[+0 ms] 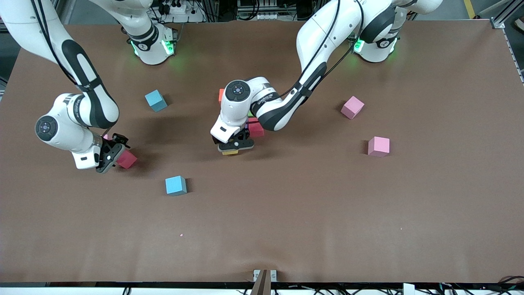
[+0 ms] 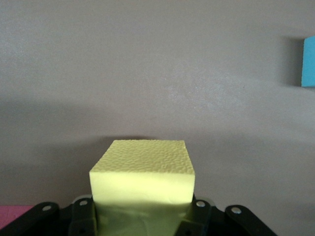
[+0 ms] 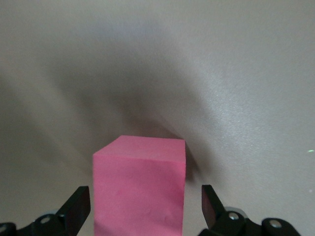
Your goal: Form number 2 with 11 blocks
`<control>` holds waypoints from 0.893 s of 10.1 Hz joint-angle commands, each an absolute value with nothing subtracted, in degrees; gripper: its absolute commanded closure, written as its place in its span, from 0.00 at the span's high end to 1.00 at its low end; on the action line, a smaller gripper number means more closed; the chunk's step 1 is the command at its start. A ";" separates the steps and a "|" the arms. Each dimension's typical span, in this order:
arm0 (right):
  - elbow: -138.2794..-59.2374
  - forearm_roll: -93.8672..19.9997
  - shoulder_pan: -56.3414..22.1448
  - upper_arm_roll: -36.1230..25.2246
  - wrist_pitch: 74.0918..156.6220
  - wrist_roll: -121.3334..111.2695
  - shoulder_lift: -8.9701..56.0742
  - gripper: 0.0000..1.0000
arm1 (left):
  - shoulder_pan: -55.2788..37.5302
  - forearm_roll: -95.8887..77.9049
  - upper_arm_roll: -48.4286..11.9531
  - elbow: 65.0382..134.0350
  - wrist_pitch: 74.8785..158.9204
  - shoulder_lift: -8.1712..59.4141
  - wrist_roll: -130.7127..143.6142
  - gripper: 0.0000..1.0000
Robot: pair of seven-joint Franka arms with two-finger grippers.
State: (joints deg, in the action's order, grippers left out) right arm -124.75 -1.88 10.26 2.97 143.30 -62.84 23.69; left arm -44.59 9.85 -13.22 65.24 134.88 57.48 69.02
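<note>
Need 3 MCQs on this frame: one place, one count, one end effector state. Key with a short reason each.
1. Where is the yellow block?
A. in the left end effector
B. on the table beside a sky blue block
C. stacked on a light pink block

2. How many sky blue blocks lie free on the table?
A. one
B. two
C. four

3. What is the state of the right end effector?
A. shut on a green block
B. open, fingers either side of the red block
C. out of view

Key: 1 A, the left wrist view shows it clamped between the fingers. 2 B, the front view shows one and another. 3 B, the right wrist view shows gaps on both sides.
</note>
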 commanded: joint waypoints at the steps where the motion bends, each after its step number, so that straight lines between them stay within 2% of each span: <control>1: -123.49 -2.37 11.51 3.87 143.53 -63.72 25.05 0.88 | -45.35 10.46 -12.57 63.46 135.18 58.53 68.12 0.29; 3: -123.49 -2.46 11.69 3.95 143.61 -63.72 25.22 0.72 | -46.05 10.46 -12.48 63.46 135.53 58.97 68.12 0.29; 6: -122.79 -2.37 11.17 4.13 142.83 -63.11 24.53 0.38 | -46.05 10.20 -12.66 63.54 136.05 59.41 68.82 0.29; 7: -122.17 -2.37 10.73 4.30 142.21 -62.76 23.74 0.35 | -45.97 10.20 -12.74 63.54 136.14 59.68 68.73 0.29; 9: -119.63 -2.37 9.15 4.31 134.08 -60.31 21.02 0.33 | -45.97 10.20 -12.75 63.54 137.10 59.94 68.73 0.29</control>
State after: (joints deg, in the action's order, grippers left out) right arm -121.10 -1.91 9.88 3.94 139.67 -62.20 23.90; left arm -45.46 9.85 -13.17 65.20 136.24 58.82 68.75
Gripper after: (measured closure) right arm 0.392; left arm 0.436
